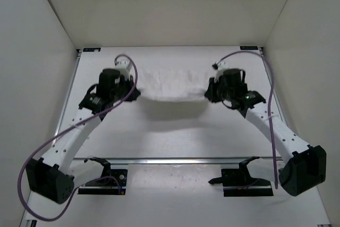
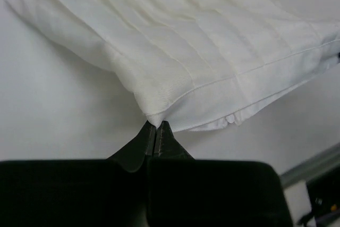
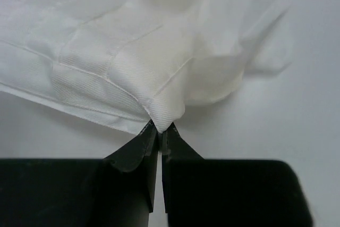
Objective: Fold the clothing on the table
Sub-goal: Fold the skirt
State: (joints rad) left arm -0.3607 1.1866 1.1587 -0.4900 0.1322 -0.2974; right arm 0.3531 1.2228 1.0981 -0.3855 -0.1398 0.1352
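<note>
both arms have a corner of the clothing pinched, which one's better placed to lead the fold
Left, narrowly. The left gripper has its jaws shut on a clean corner of the clothing, which hangs in folds from it. The right gripper also holds a corner, but fabric bunches there. Likely both must move together.

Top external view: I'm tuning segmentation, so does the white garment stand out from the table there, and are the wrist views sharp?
Top external: plain white fabric garment nearly blends into the matte white table, outlined mainly by its soft shadow; left wrist: hem stitching sharp, black fingers slightly soft; right wrist: same.
</note>
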